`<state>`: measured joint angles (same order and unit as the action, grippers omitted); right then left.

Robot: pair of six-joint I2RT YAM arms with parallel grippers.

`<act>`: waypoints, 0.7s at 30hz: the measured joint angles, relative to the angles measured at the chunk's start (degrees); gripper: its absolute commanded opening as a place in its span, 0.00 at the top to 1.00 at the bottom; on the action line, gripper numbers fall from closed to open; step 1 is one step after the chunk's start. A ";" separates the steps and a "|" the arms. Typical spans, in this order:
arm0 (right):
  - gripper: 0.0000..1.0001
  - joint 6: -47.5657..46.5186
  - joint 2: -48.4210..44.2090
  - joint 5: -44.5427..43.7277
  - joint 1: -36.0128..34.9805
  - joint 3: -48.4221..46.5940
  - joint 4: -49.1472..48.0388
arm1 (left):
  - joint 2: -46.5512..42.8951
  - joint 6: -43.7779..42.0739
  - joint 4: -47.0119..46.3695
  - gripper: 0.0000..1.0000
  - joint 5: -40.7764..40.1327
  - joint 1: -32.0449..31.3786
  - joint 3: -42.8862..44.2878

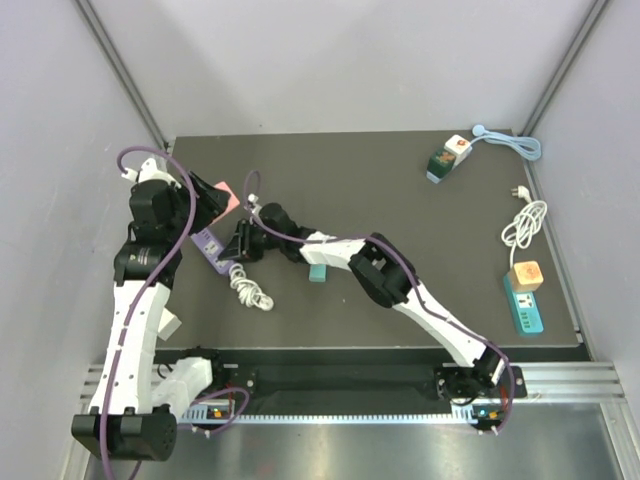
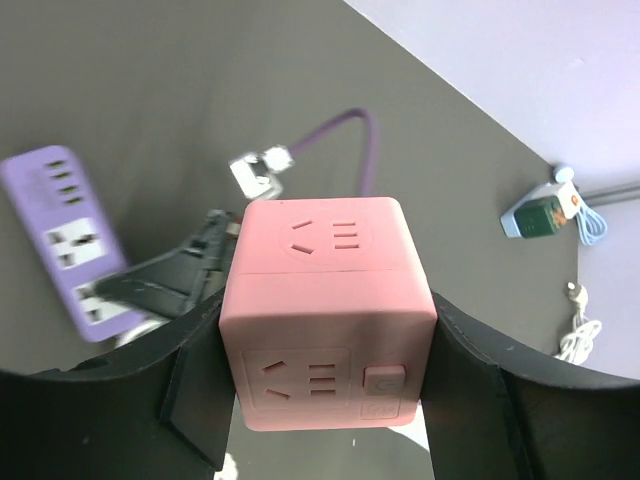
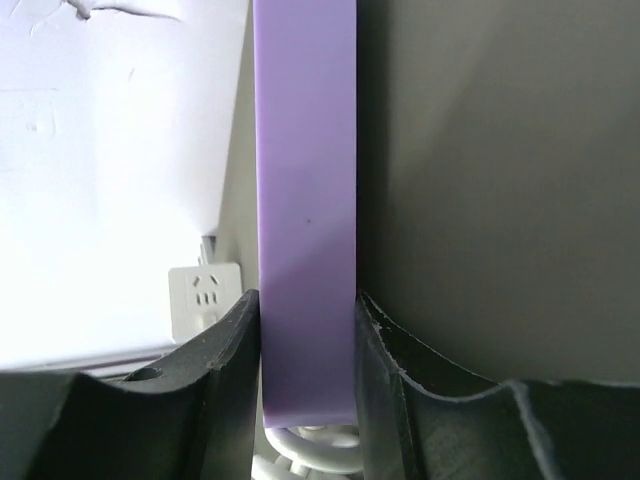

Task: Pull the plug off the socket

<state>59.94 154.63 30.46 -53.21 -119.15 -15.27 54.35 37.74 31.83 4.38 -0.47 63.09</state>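
Fingers (image 2: pixel 480 390) of the left end effector (image 2: pixel 330 385) are pressing both sides of a pink cube socket (image 2: pixel 325 300), holding it above the desk (image 1: pixel 400 200) at about 9 o'clock. The right end effector (image 3: pixel 305 320) is clamping a purple power strip (image 3: pixel 305 150) by its top and bottom faces, and the strip is lying at 6 o'clock from the cube. A white cord (image 1: pixel 250 290) is lying coiled at the strip's 5 o'clock end. I can see no plug seated in the strip's visible sockets.
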 measured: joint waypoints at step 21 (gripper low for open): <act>0.17 -13.27 -15.85 0.52 10.82 6.78 16.02 | 1.36 -1.05 -0.24 1.00 5.01 -0.35 -1.38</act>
<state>46.68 138.78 30.98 -42.39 -112.38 0.75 55.70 36.69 31.59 9.39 -0.82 61.71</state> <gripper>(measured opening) 0.819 0.668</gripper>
